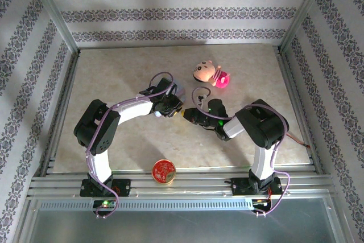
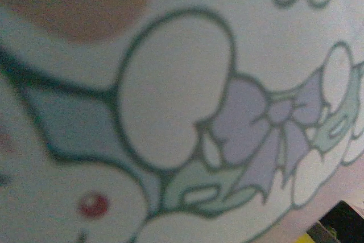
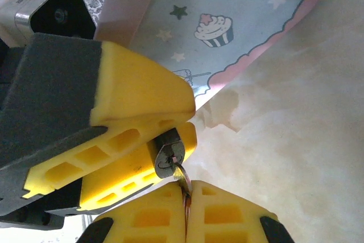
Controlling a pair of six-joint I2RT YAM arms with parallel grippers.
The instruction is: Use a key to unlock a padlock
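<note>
Padlock (image 3: 169, 157) sits low centre of right wrist view, clamped in left gripper (image 3: 181, 135). Right gripper (image 3: 186, 194) at bottom edge, pinched tight on key (image 3: 182, 178), tip at keyhole. Both tiny, stiff, probably slippery metal; grip lock by body, key by head, twist gently.
</note>
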